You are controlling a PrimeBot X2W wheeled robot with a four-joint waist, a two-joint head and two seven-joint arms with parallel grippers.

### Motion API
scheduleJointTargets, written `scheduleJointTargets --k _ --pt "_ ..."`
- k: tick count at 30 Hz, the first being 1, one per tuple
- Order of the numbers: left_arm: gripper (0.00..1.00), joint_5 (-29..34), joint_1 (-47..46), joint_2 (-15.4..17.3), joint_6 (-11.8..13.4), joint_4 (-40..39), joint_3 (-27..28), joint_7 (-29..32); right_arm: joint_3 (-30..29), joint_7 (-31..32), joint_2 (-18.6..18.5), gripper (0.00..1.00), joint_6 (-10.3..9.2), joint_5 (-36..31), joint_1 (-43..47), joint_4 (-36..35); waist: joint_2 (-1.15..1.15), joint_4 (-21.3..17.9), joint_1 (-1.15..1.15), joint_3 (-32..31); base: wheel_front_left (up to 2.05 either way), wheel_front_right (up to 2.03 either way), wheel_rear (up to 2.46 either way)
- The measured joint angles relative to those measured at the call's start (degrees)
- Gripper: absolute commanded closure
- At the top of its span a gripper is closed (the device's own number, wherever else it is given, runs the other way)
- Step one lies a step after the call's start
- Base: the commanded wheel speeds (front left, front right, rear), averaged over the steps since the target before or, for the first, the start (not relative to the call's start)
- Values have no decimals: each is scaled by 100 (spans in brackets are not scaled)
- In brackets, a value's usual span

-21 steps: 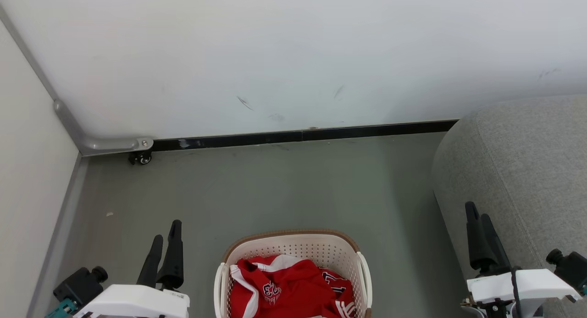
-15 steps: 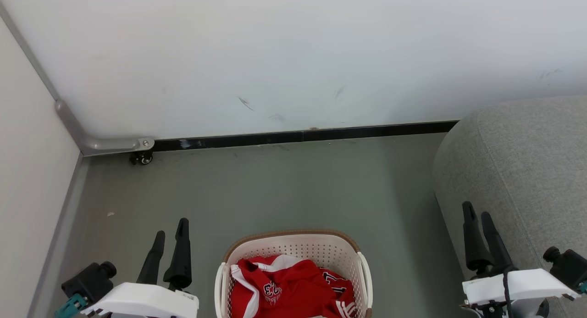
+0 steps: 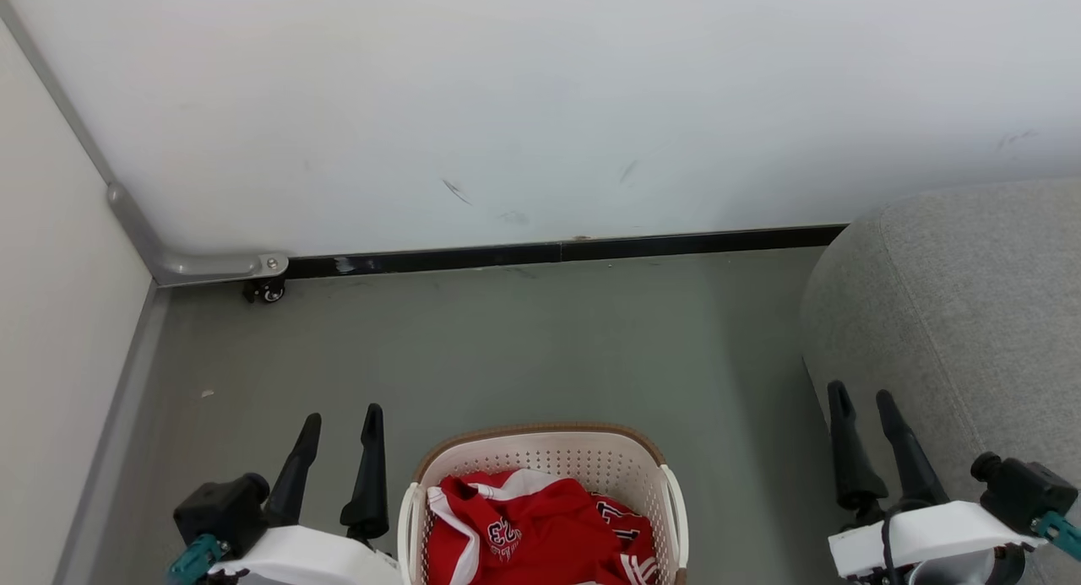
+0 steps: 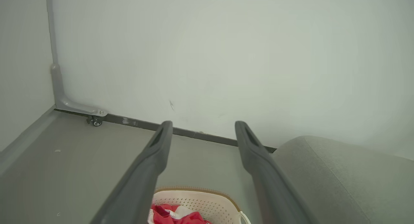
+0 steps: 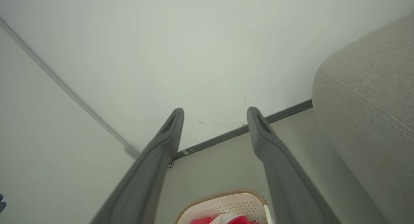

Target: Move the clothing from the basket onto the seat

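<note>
A heap of red clothing [image 3: 532, 534] with white trim and a "23" print fills the cream perforated basket [image 3: 540, 452], which stands on the floor at the bottom middle of the head view. The basket [image 4: 197, 200] and red clothing [image 4: 176, 216] also peek in low in the left wrist view, and the basket [image 5: 223, 203] low in the right wrist view. My left gripper [image 3: 342, 425] stands open just left of the basket, empty. My right gripper [image 3: 861, 395] stands open to the right, in front of the light-grey seat [image 3: 971, 306].
A white wall with a black skirting strip [image 3: 557, 251] closes the back. A white panel on the left ends in a grey metal bracket with a small caster [image 3: 266, 291]. Grey floor [image 3: 524, 349] lies between basket and wall.
Both grippers have kept their fingers apart. The left one has shifted right toward the basket, the right one slightly left.
</note>
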Motion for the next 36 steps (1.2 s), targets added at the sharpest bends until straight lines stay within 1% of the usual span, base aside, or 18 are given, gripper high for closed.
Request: scheduleJointTargets --k 7,25,36 --pt "0 678 106 2 160 -13 -159 -143 87 -104 0 0 1 -483 1 77 0 14 -2 -11 0 0 0" --pt "0 2106 211 4 549 9 -339 -501 141 -346 -1 0 1 -1860 -2 325 0 32 -3 13 0 0 0" --pt "0 2132 213 -7 621 107 -292 -525 145 -359 -1 0 1 -1893 -19 425 0 16 -4 43 0 0 0"
